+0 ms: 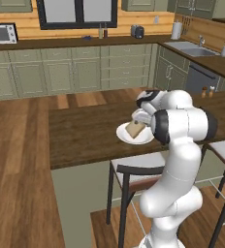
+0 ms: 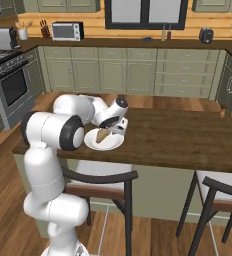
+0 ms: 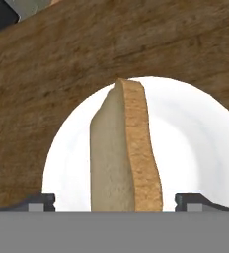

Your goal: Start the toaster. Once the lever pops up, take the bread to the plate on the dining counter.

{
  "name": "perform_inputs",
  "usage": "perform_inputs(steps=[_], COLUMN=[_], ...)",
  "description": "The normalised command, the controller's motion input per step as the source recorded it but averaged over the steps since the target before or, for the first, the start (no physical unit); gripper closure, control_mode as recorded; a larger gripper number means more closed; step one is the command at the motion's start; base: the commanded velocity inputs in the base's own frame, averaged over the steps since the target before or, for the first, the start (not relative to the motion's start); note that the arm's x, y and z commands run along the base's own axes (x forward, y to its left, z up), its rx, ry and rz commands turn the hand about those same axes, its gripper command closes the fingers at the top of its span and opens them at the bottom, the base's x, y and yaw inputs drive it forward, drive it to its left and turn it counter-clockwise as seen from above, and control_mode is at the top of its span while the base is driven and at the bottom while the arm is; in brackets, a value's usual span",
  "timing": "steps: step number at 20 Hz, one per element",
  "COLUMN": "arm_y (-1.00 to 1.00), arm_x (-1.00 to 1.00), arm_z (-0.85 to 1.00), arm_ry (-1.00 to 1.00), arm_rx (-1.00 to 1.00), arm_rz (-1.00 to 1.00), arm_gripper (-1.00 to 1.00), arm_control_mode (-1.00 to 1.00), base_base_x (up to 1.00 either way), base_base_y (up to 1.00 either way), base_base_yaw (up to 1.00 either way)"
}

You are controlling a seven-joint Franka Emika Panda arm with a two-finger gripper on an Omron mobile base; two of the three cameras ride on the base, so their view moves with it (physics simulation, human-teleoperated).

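The bread point(image 3: 121, 158), a tan slice with a brown crust, stands tilted on its edge on the white plate point(image 3: 195, 133). My gripper point(image 3: 115, 201) is open, its fingertips point(image 3: 42, 201) wide on either side of the slice and clear of it. From the base views, the gripper point(image 1: 136, 124) hangs low over the plate point(image 1: 129, 137) and bread point(image 1: 135, 129) near the front edge of the dining counter point(image 1: 85, 131). The right base view shows the gripper point(image 2: 109, 131), bread point(image 2: 102, 135) and plate point(image 2: 114, 145) too. The toaster point(image 1: 137, 31) sits far back on the kitchen worktop; its lever is too small to make out.
Two stools point(image 2: 98, 180) point(image 2: 218, 187) stand under the dining counter's point(image 2: 178, 135) near edge. Small shakers point(image 2: 227, 111) sit at its far right. A toaster oven point(image 2: 68, 31) and the toaster point(image 2: 206, 35) are on the back worktop, with a stove point(image 2: 8, 80) at left.
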Motion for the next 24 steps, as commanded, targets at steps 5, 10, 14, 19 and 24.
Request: perform_inputs(steps=[5, 10, 14, 19, 24], arm_y=[-0.22, -0.03, 0.00, 0.00, 0.00], arm_x=[0.00, 0.00, 0.00, -0.04, -0.47], arm_z=[-0.25, -0.05, 0.18, 0.67, 0.93], arm_ry=[0.00, 0.00, 0.04, 0.13, 0.04], arm_rx=[-0.18, -0.32, -0.18, 0.00, 0.00], arm_rz=[0.00, 0.00, 0.00, 0.00, 0.00], arm_gripper=[-1.00, -1.00, -1.00, -1.00, -1.00], arm_control_mode=[-1.00, -1.00, -1.00, -1.00, -1.00], base_base_x=[0.00, 0.00, 0.00, 0.00, 0.00], base_base_y=[0.00, 0.00, 0.00, 0.00, 0.00], base_base_yaw=[0.00, 0.00, 0.00, 0.00, 0.00])
